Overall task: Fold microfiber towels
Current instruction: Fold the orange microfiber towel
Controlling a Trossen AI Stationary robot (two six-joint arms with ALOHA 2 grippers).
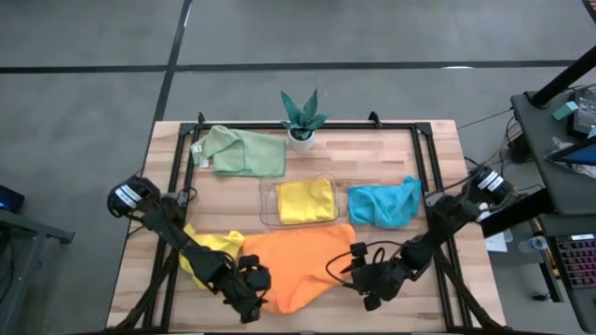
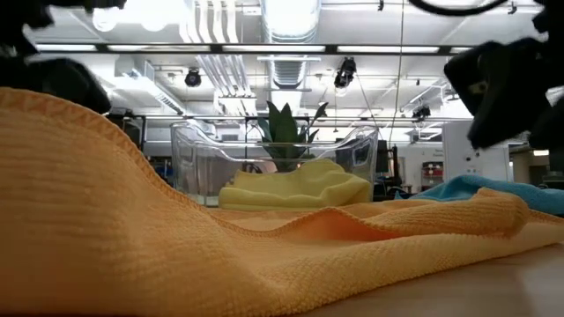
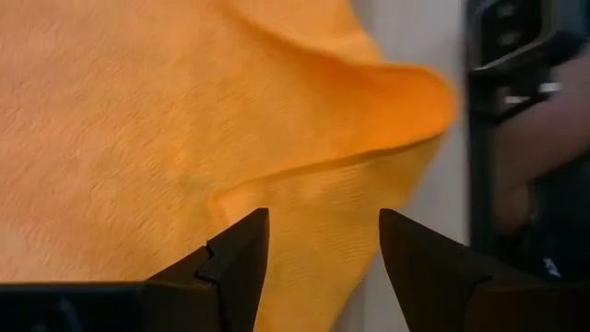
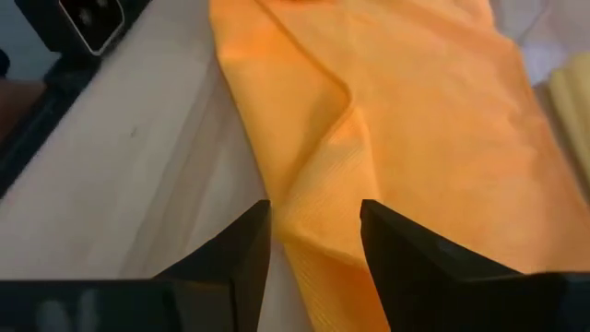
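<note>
1. Orange towel [image 1: 303, 263] lies spread and rumpled at the near-middle of the tabletop [image 1: 438, 186]; its near corner stops just short of the tabletop's front edge. Bare wood shows at the right front corner.
2. A yellow towel [image 1: 212, 249] sits partly under the orange one's left side, another yellow towel [image 1: 305, 200] in the clear tray [image 1: 268, 203]. Teal towel [image 1: 384, 203] lies just right of the tray, pale green towel [image 1: 242, 152] at the back left, beside the potted plant [image 1: 303, 119].
3. Left gripper [image 1: 253, 288] reaches in low from the left, at the orange towel's near-left edge.
4. Right gripper [image 1: 358, 270] reaches in low from the right, at that towel's right edge.
5. Left fingers [image 3: 235, 267] spread, straddling a raised fold; contact probably none, view too close to be sure.
6. Right fingers [image 4: 230, 258] parted over the cloth's edge, not pinching.
</note>
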